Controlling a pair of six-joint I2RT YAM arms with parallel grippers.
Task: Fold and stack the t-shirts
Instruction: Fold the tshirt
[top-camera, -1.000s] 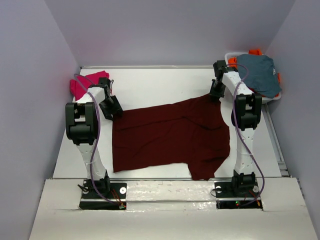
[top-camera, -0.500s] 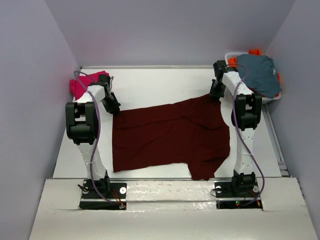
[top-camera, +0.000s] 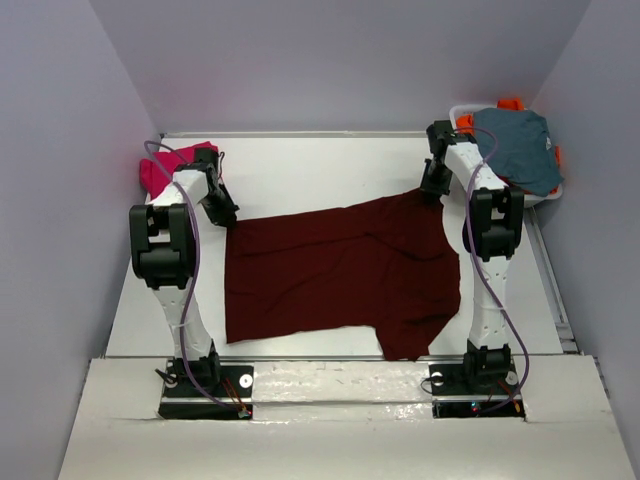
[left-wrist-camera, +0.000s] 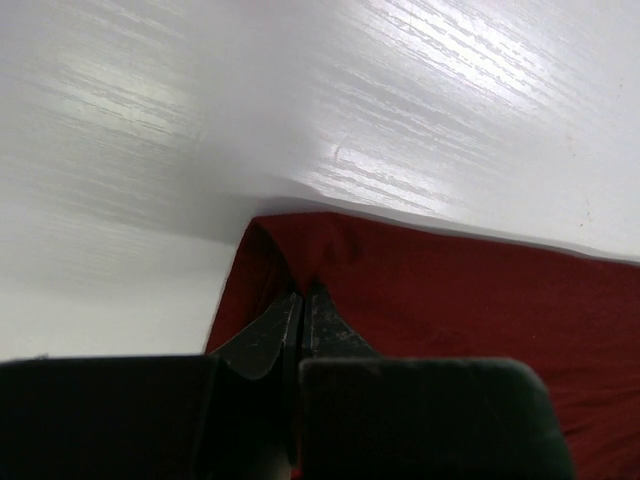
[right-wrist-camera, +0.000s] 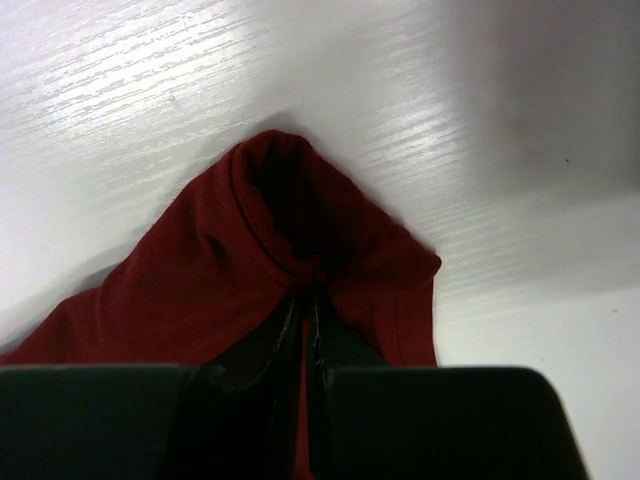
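A large dark maroon t-shirt (top-camera: 340, 275) lies spread over the middle of the white table. My left gripper (top-camera: 222, 214) is shut on its far left corner; the left wrist view shows the black fingertips (left-wrist-camera: 322, 318) pinched together on the maroon t-shirt (left-wrist-camera: 470, 300). My right gripper (top-camera: 432, 189) is shut on the far right corner, where the maroon t-shirt (right-wrist-camera: 200, 270) bunches into a raised peak above the gripper (right-wrist-camera: 310, 295). A magenta-pink t-shirt (top-camera: 160, 168) lies crumpled at the far left, behind the left arm.
A white basket (top-camera: 552, 196) at the far right holds a grey-blue garment (top-camera: 518, 145) over orange cloth (top-camera: 509, 104). Purple walls close the table on three sides. Both arm bases sit at the near edge.
My left gripper moved a little up and left onto the shirt's far left corner and closed on it. The right gripper and the shirt stayed put.
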